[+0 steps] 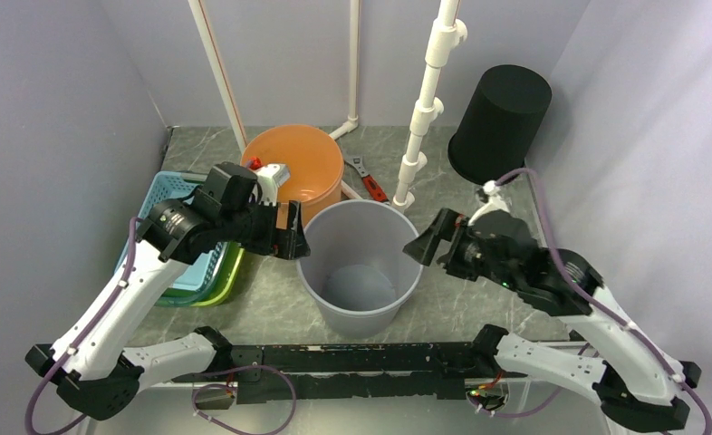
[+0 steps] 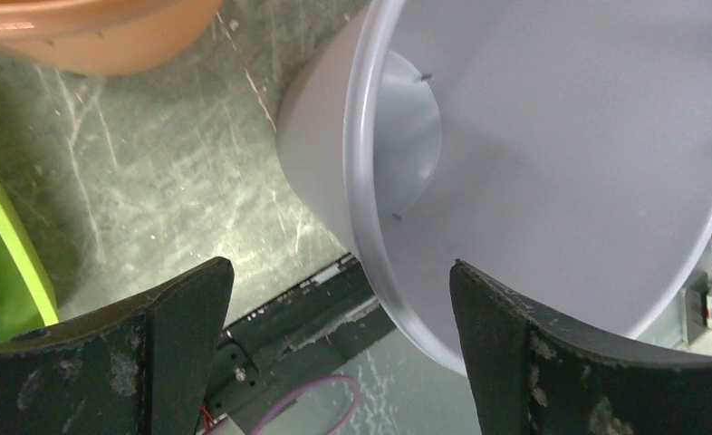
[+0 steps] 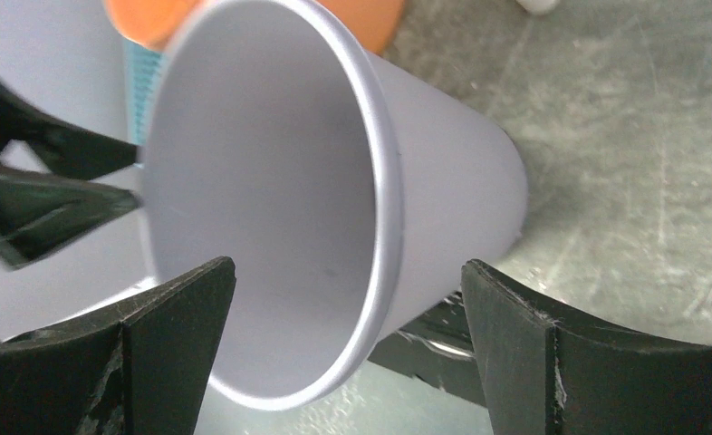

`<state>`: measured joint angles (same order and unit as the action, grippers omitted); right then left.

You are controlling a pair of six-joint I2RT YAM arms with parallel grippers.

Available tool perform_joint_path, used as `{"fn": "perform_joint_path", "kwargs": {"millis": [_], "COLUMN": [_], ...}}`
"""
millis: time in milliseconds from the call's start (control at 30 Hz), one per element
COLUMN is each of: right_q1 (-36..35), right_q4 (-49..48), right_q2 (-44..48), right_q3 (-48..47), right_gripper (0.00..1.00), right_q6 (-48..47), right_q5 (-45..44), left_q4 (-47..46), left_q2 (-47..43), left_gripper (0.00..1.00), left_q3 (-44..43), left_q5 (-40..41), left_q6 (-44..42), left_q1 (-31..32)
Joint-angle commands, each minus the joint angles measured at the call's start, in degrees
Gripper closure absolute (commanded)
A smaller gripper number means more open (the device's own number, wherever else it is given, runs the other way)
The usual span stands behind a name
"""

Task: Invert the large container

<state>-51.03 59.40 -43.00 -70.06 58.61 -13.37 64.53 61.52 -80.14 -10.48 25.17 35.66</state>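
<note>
The large container (image 1: 370,237) is a grey plastic bucket standing upright, mouth up, in the middle of the table. My left gripper (image 1: 291,237) is open at its left rim. In the left wrist view the container (image 2: 561,163) has its rim running between my left gripper's (image 2: 336,272) fingers, one finger over the mouth and one outside. My right gripper (image 1: 422,246) is open at the right rim. The right wrist view shows the container (image 3: 262,199) with its rim likewise between my right gripper's (image 3: 348,267) spread fingers. Neither gripper visibly touches it.
An orange bucket (image 1: 303,168) stands just behind the container. A black bucket (image 1: 500,122) stands upside down at the back right. A blue basket (image 1: 176,195) nested in a green one (image 1: 221,281) lies at the left. White pipes (image 1: 425,100) and a red-handled wrench (image 1: 368,181) are at the back.
</note>
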Motion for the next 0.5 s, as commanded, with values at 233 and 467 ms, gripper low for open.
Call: {"fn": "perform_joint_path", "kwargs": {"millis": [233,467], "right_q1": [0.0,0.1], "right_q4": [-8.3,-5.9], "right_q2": [3.6,3.6], "right_q3": [8.8,7.6], "right_gripper": [0.22,0.36], "right_q6": [0.5,1.1], "right_q5": [7.5,7.2], "left_q4": [3.0,0.7], "left_q2": [0.4,-0.3], "left_gripper": [0.1,0.17], "left_q3": [-0.1,1.9], "left_q5": [-5.5,-7.6], "left_q6": [3.5,4.9], "left_q1": [0.0,0.0]}}
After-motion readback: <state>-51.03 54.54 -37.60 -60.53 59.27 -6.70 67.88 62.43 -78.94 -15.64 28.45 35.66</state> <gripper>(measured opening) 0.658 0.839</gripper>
